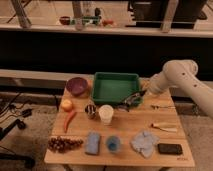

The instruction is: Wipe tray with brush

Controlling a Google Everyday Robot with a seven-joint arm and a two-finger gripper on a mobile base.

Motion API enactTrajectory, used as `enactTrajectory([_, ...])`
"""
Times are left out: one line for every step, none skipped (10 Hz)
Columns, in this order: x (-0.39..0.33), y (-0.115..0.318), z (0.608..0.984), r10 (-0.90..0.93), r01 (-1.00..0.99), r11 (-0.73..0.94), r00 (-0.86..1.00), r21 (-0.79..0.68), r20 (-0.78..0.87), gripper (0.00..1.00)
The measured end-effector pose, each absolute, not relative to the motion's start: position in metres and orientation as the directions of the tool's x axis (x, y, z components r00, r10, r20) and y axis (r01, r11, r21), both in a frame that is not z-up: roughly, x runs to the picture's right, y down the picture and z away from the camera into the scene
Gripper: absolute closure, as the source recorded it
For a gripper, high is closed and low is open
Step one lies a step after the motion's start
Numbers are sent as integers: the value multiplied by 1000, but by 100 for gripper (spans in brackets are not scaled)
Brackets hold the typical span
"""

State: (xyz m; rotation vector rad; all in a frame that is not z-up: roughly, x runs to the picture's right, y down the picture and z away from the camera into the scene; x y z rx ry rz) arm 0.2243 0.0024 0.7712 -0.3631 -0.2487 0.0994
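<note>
The tray [116, 88] is set at the back centre of the worktop [125, 155], with a bowl [77, 85] to its left. The end effector [131, 100] is positioned at the tray's front right corner, closed on the brush [127, 104]. A cup [106, 114] is placed before the tray.

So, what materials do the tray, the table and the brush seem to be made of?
Tray: likely plastic, uniform green with smooth moulded walls. Table: wood, pale with a matte grain. Brush, held by the shut gripper at the tray's right edge: dark, probably plastic; unclear.
</note>
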Motion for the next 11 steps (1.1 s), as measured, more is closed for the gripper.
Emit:
enactTrajectory([224, -20, 773, 122, -41, 933, 970, -356, 208, 91])
enactTrajectory([231, -37, 772, 110, -38, 936, 976, -351, 188, 91])
enactTrajectory([234, -50, 771, 101, -34, 935, 980, -354, 174, 91])
enactTrajectory([234, -59, 772, 97, -29, 931, 981, -363, 170, 91])
enactTrajectory([236, -64, 771, 96, -28, 928, 981, -370, 166, 91])
enactTrajectory([237, -64, 771, 97, -30, 928, 982, -371, 164, 91])
enactTrajectory([238, -64, 771, 99, -32, 928, 982, -371, 163, 91])
enactTrajectory([238, -64, 771, 98, -31, 928, 982, -372, 164, 91])
enactTrajectory([237, -63, 772, 98, -30, 927, 981, -373, 165, 91])
enactTrajectory([236, -63, 772, 97, -29, 927, 981, -373, 166, 91])
enactTrajectory([236, -63, 772, 97, -29, 927, 981, -373, 166, 91])
